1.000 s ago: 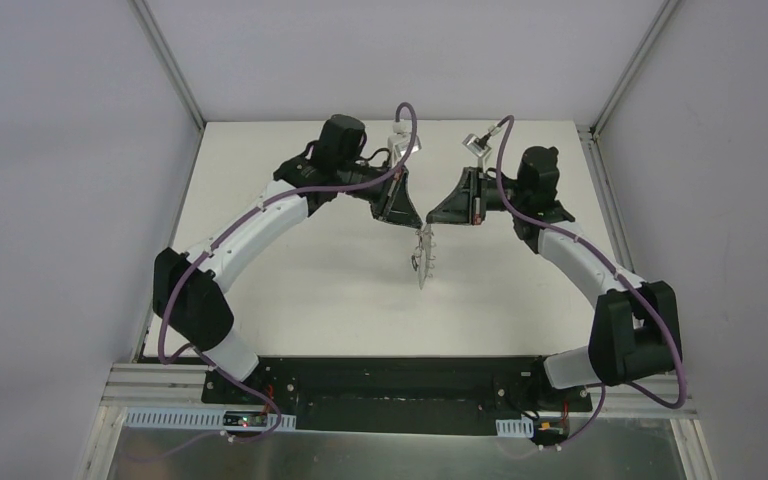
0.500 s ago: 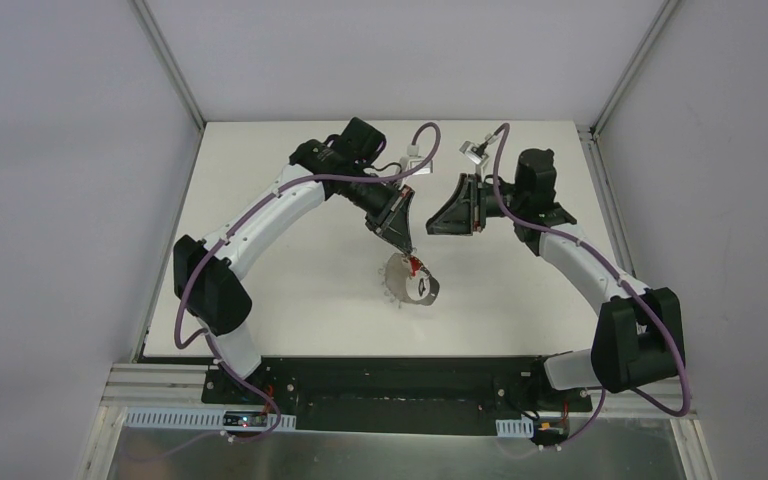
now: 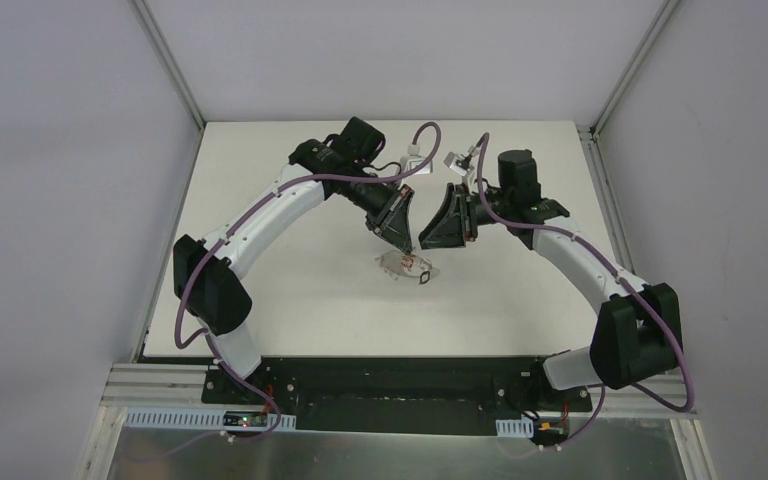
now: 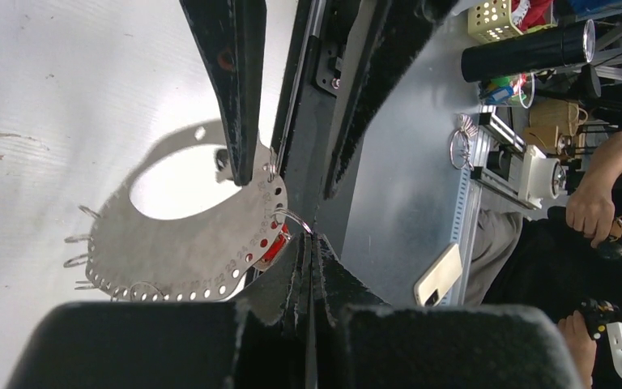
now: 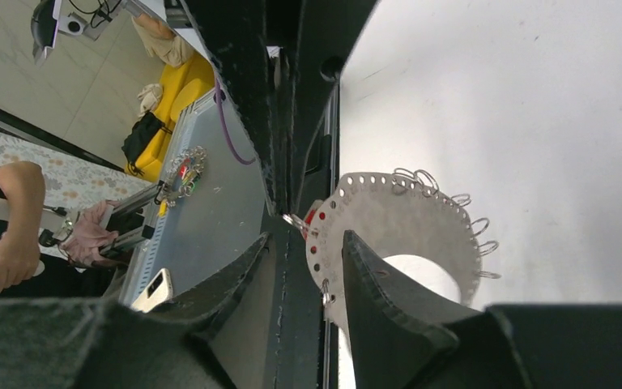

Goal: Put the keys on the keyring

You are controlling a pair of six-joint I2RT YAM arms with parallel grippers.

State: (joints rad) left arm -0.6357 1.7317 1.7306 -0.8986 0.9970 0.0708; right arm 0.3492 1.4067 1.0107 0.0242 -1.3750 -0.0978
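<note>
The keyring [image 3: 400,264] is a grey oval plate with a row of small holes and wire loops, and it hangs tilted well above the table. My left gripper [image 3: 406,244] is shut on one wire loop at its rim [image 4: 291,219], fingertips pressed together [image 4: 308,241]. The red-headed key [image 4: 274,245] hangs from that rim, right by the pinch. My right gripper [image 5: 306,237] is open, its fingers straddling the plate's edge [image 5: 405,219] beside the red key [image 5: 311,217]. A second small ring with a thin metal shaft [image 5: 324,296] hangs between those fingers. I can make out a small dark thing at the plate's lower edge.
The white table [image 3: 290,290] lies under both arms, walled at the left, right and back. A black base rail [image 3: 390,385] and metal sheet run along its near edge. Both arms meet over the table's middle.
The right gripper has let go of the keyring, opened, and shifted toward the table's near edge. The left arm swung the keyring from hanging edge-on to a flatter tilt, nearer the table.
</note>
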